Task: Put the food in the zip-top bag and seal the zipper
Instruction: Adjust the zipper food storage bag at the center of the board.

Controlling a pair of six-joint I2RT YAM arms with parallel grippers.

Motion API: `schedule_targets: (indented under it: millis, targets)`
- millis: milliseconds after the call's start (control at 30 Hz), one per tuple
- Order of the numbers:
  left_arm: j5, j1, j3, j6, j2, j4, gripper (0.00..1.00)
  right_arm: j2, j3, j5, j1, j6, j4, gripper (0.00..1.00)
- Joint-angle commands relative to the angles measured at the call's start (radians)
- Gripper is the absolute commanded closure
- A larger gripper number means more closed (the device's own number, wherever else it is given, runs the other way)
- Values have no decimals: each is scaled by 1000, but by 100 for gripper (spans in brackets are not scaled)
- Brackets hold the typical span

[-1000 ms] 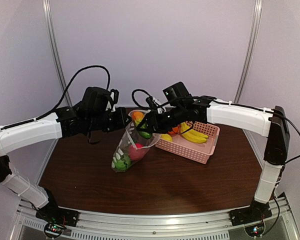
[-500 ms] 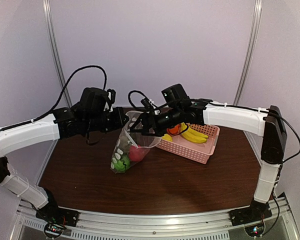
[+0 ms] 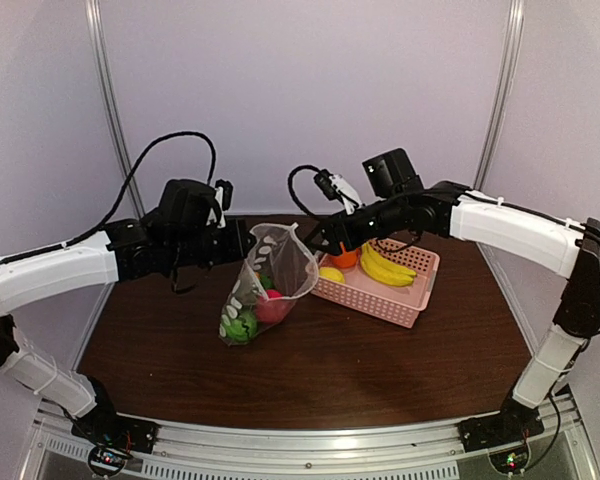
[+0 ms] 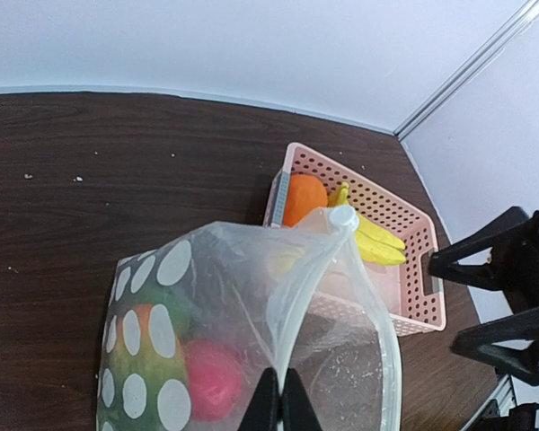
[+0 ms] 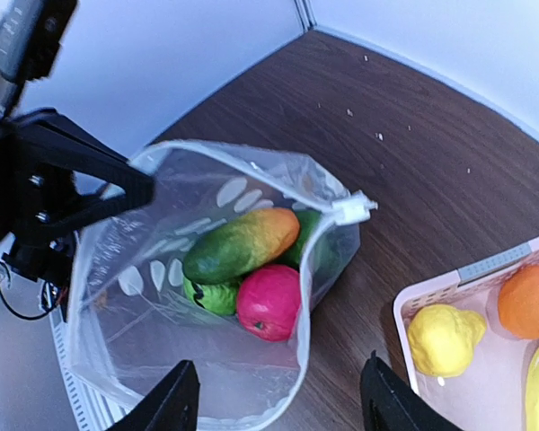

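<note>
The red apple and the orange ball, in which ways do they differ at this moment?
The red apple is pinkish red; the orange ball is orange. The red apple already lies inside the zip-top bag, against green vegetables; the orange ball sits in the pink basket, near the yellow lemon. Both are small, round toy fruits.

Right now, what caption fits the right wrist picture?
Open right gripper near polka-dot bag holding red apple, beside pink basket.
</note>
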Motion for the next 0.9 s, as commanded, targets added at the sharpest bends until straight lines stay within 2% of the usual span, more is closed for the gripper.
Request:
schedule_targets:
  millis: [0, 133, 167, 233, 300, 367, 433, 467, 567, 733, 800, 867]
  targets:
    - [4, 2, -19, 39, -28, 55, 100, 94, -10, 93, 13, -96, -96, 41]
    - [-5, 2, -18, 48, -37, 38, 100, 158, 46, 85, 17, -91, -130, 55]
    - [-11, 2, -18, 51, -41, 31, 100, 172, 62, 67, 19, -90, -137, 62]
    - [-24, 2, -17, 58, -45, 15, 100, 194, 97, 47, 19, -83, -145, 85]
    - [-51, 2, -4, 70, -52, -20, 100, 216, 155, 28, 19, -79, -158, 100]
    - [-131, 2, 30, 84, -66, -94, 100, 243, 251, -21, 19, -80, -183, 100]
    - [-273, 1, 53, 71, -111, -156, 100, 246, 322, -118, 19, -86, -173, 100]
    - [-293, 0, 30, 76, -151, -121, 100, 236, 324, -155, 19, -78, -140, 100]
    - [-259, 0, -74, 121, -245, 59, 100, 241, 302, -187, 24, -28, -60, 100]
    - [-164, 2, 2, 135, -121, -42, 100, 359, 351, -203, 25, -50, -128, 100]
    - [-96, 1, 45, 146, -53, -83, 100, 379, 350, -221, 25, -51, -136, 97]
    - [-48, 2, 80, 152, -1, -106, 100, 372, 338, -241, 25, -57, -138, 90]
